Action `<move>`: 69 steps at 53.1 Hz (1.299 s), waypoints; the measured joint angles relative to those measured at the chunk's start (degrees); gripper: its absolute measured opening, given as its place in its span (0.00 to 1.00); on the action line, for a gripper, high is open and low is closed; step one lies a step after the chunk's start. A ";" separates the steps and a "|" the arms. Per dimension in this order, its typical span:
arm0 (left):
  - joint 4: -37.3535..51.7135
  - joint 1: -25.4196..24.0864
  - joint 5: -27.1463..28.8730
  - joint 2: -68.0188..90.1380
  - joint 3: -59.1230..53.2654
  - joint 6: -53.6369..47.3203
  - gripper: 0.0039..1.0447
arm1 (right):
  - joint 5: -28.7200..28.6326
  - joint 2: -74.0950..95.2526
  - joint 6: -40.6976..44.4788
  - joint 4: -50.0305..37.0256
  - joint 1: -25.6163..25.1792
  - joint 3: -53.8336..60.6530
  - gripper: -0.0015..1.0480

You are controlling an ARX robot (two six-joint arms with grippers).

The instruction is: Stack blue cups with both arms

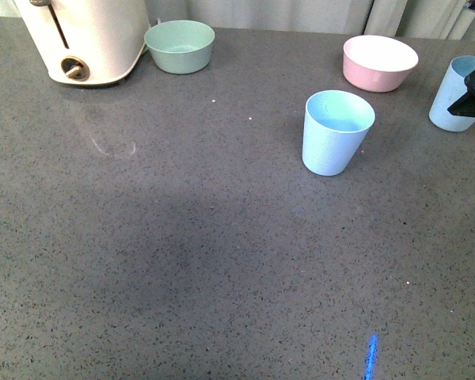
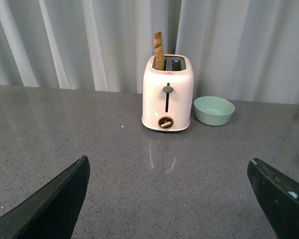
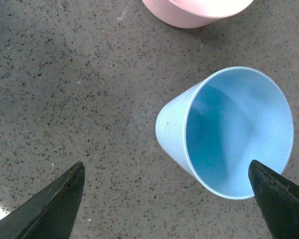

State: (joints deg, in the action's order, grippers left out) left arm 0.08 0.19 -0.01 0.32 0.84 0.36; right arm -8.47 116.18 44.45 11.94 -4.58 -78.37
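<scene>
Stock, per your views:
- blue cup A (image 1: 338,132): upright, desk (image 1: 182,261) centre-right, untouched.
- blue cup B (image 1: 457,95): upright, far right, nr pink bowl (image 1: 380,62).
- R claw (image 3: 165,167): spread, over cup B, gripping nothing.
- L claw (image 2: 168,160): spread, empty, faces toaster (image 2: 168,94).
- Step, prob.: approach to cup B.
- Next, you need: straddle its wall, pinch, lift, centre over cup A.

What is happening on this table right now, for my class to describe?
A two-armed robot is set to stack two blue cups. Its right gripper, open, hangs over the far-right cup, beside the pink bowl, without gripping it. The second cup stands upright alone further left. The left gripper is open and empty, facing the toaster and green bowl. Nothing is stacked yet.
</scene>
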 joint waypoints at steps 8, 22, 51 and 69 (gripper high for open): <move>0.00 0.00 0.00 0.00 0.00 0.00 0.92 | 0.35 1.88 0.02 -0.09 0.20 -1.46 0.91; 0.00 0.00 0.00 0.00 0.00 0.02 0.92 | 1.16 5.97 -0.13 0.63 0.83 -5.03 0.59; 0.00 0.00 0.00 0.00 0.00 0.02 0.92 | -1.44 5.20 -2.45 7.89 0.35 -7.45 0.02; 0.00 0.00 0.00 0.00 0.00 0.00 0.92 | -9.79 -9.90 -1.49 13.09 3.04 -4.09 0.02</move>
State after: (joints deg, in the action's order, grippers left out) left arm 0.08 0.19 -0.01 0.32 0.84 0.36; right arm -18.26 106.28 42.96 25.04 -1.54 -82.46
